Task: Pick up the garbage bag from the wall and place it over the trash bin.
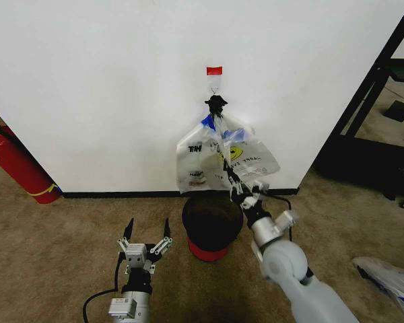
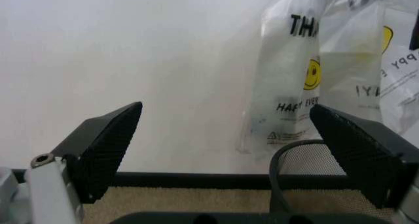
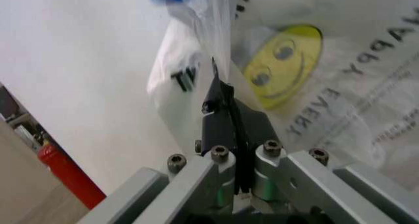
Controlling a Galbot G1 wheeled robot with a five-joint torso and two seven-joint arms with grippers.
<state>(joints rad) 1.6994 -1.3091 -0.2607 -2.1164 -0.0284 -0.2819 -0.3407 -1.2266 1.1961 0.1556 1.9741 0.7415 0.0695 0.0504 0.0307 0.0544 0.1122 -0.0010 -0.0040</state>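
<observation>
Garbage bag hanging on the wall, pinched by the right pincer above the trash bin.

One garbage bag (image 1: 239, 156) hangs from a hook under red tape (image 1: 215, 70) on the wall (image 1: 94, 87), its lower edge just above the one trash bin (image 1: 212, 222), which stands on the carpet floor (image 1: 60, 242) against the black baseboard. The right pincer (image 1: 230, 176) has its fingers closed flat on a fold of the bag's plastic near the yellow smiley. The left pincer (image 1: 147, 234) hovers low, left of the bin, fingers spread wide, holding nothing. Open carpet lies to the left as far as one red fire extinguisher (image 1: 17, 165); a black frame (image 1: 363, 101) bounds the right.
</observation>
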